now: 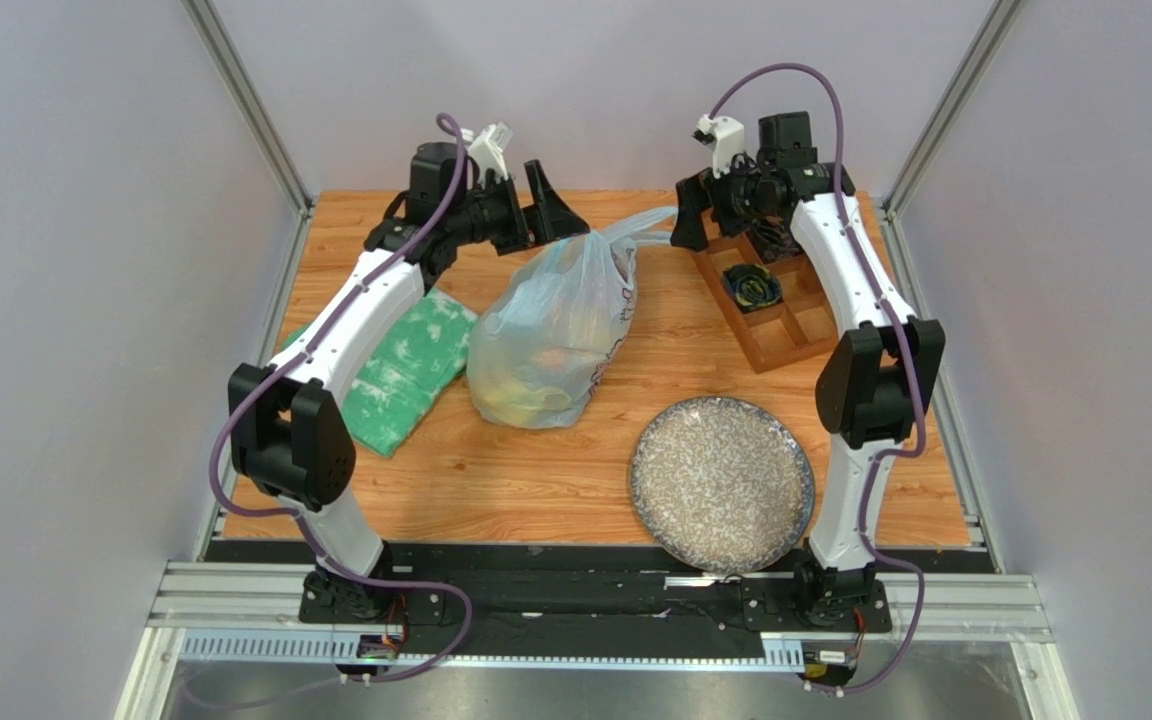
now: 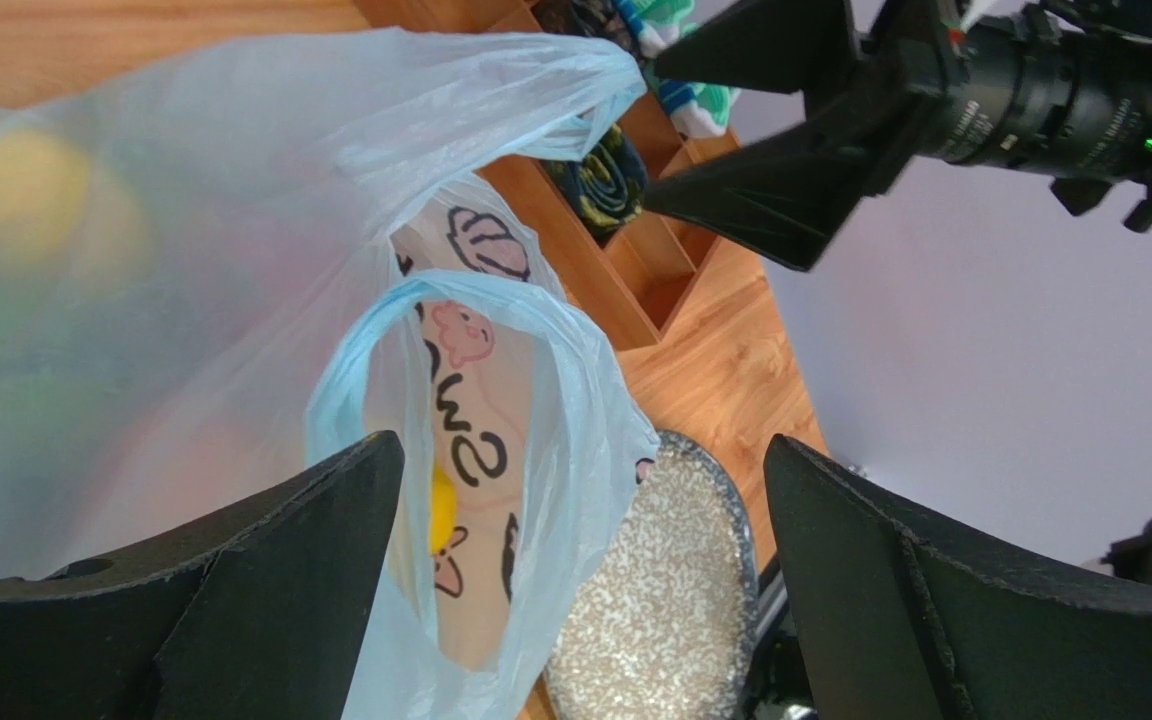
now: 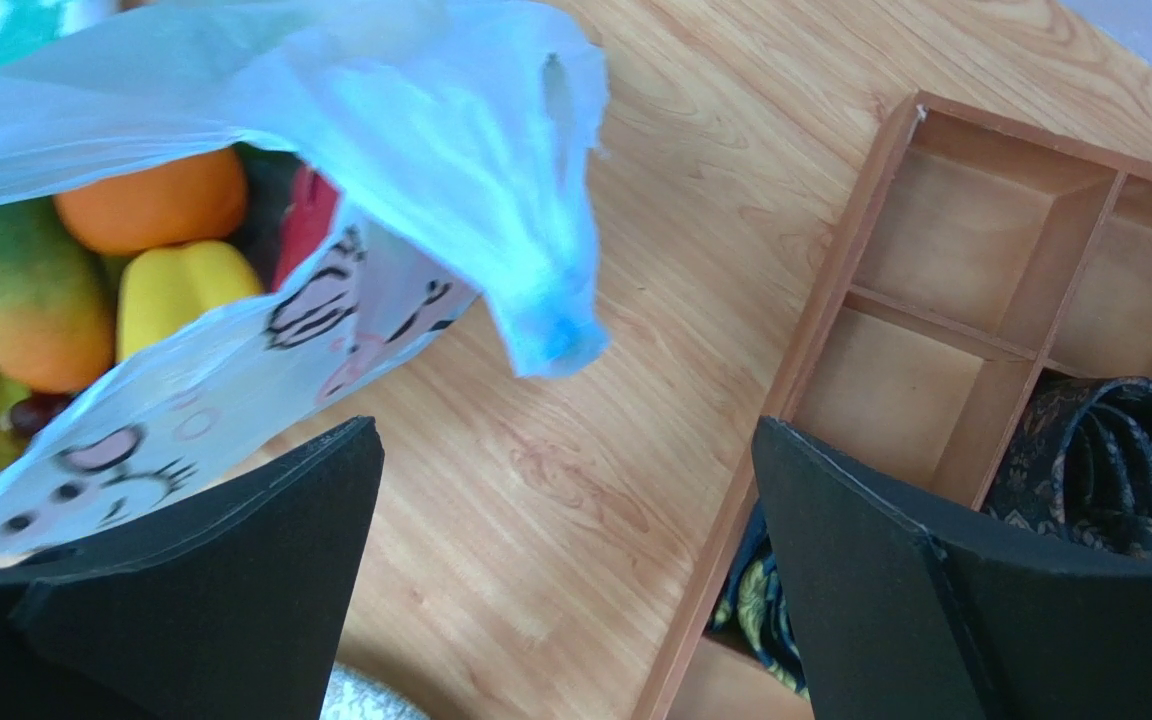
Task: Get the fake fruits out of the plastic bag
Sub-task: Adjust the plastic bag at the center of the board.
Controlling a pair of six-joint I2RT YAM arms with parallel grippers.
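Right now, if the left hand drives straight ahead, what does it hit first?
The left hand would likely meet the bag's handle first, lying between its open fingers; depth is unclear.

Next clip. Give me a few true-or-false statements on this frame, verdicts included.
1. The glossy plastic fake fruits sit inside the translucent pale-blue plastic bag. True.
2. The round speckled grey plate holds an orange. False: it holds no fruit.
3. The left end effector and the right end effector are both open. True.
4. The divided wooden tray lies by the left arm. False: it lies by the right arm.
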